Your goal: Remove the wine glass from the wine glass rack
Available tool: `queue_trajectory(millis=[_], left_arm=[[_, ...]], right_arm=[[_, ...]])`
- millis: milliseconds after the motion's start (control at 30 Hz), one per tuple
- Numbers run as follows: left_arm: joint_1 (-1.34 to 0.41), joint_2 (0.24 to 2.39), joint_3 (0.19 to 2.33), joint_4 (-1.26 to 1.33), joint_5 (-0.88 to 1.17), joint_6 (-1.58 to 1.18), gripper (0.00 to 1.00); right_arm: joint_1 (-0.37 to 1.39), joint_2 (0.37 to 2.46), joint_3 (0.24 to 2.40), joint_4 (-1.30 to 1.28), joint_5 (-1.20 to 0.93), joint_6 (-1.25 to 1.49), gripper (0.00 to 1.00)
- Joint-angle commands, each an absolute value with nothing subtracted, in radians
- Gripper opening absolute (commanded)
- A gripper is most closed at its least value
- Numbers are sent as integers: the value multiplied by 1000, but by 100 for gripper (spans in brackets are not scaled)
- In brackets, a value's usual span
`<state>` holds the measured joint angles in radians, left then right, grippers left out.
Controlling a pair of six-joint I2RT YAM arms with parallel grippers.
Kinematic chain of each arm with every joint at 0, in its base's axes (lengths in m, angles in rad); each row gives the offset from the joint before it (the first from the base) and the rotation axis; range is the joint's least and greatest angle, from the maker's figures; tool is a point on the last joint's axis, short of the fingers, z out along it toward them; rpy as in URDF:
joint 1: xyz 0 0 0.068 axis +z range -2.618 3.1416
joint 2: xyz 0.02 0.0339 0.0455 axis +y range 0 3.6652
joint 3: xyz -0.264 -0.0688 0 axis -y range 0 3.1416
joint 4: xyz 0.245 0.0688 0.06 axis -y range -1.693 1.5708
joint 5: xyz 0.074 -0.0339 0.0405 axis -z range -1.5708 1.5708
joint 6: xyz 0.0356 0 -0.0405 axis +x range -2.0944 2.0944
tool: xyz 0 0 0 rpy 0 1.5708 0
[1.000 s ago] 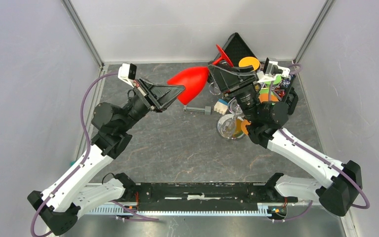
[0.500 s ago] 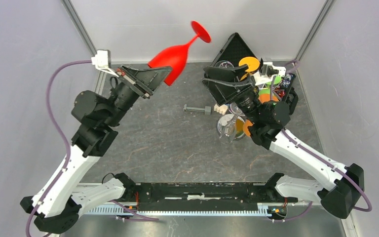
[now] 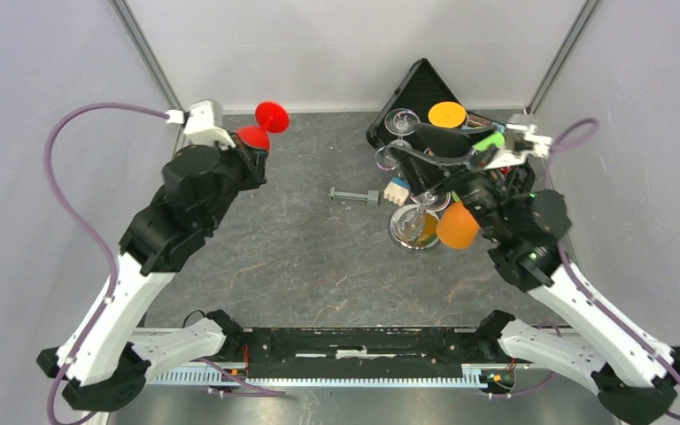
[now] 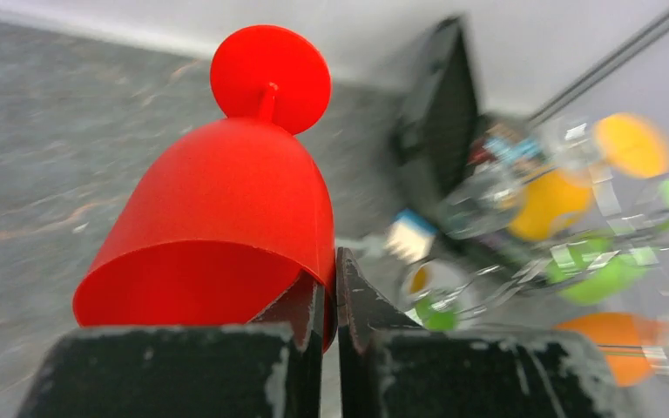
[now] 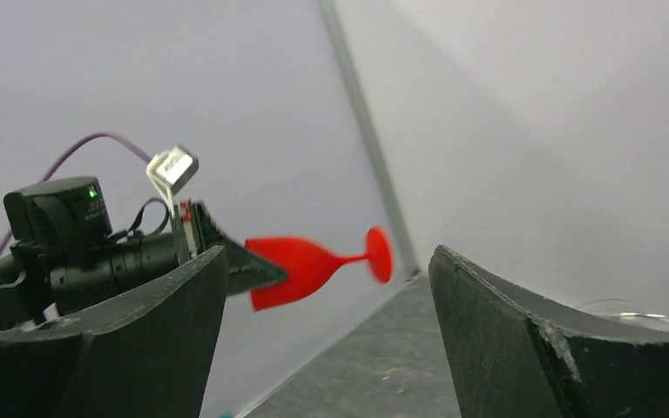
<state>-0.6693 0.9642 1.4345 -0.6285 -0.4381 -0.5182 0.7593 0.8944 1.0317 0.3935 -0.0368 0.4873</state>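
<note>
Step in hand: carry-off. Red wine glass [image 4: 226, 200] is clear of the wine glass rack [image 3: 407, 232] and well apart from it, so the removal itself looks done. What is left, as I judge it, is setting the glass down.

Left gripper [image 4: 332, 270]: jaws clamped on the bowl wall at the rim, one finger inside and one outside. The glass juts out ahead of the jaws, open mouth nearest them and round foot farthest away. The left wrist view shows the rack and its clutter well off to the right of the jaws, blurred.

Right gripper [image 5: 327, 261]: jaws wide apart with nothing between them, up above the rack. They face across to the left gripper, so the red glass shows in the gap between them, but far off.

Next move (judgement): turn the left wrist until the foot points down, lower over bare table [image 3: 319, 257], then open. The hold is a thin pinch on one side of the rim, so the rotation should be slow or the glass may pivot in the jaws.

Arm pose: the left arm is folded at the elbow, with the wrist raised toward the far left corner. The right arm is folded at the elbow, out to the right of its base, with the wrist over the rack, just short of the black case [image 3: 421, 84].
</note>
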Motion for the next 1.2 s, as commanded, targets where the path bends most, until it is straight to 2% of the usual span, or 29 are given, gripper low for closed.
queue_trajectory(millis=[0, 100, 233, 500, 767, 1167], left_arm=[[-641, 1105, 1550, -896, -521, -356, 2], [-571, 1281, 1705, -1080, -374, -298, 2], [-500, 1506, 1884, -1261, -332, -229, 2], [-237, 1746, 1991, -1248, -67, -181, 2], [-137, 1980, 2139, -1275, -28, -157, 2], [-92, 2127, 2220, -1270, -46, -161, 2]], right_arm=[[761, 791, 1037, 276, 200, 288, 89], [760, 751, 1009, 249, 246, 272, 90], [760, 707, 985, 197, 299, 260, 90], [760, 644, 987, 102, 364, 249, 90], [761, 596, 1018, -34, 394, 219, 90], [761, 512, 1085, -242, 367, 124, 92]])
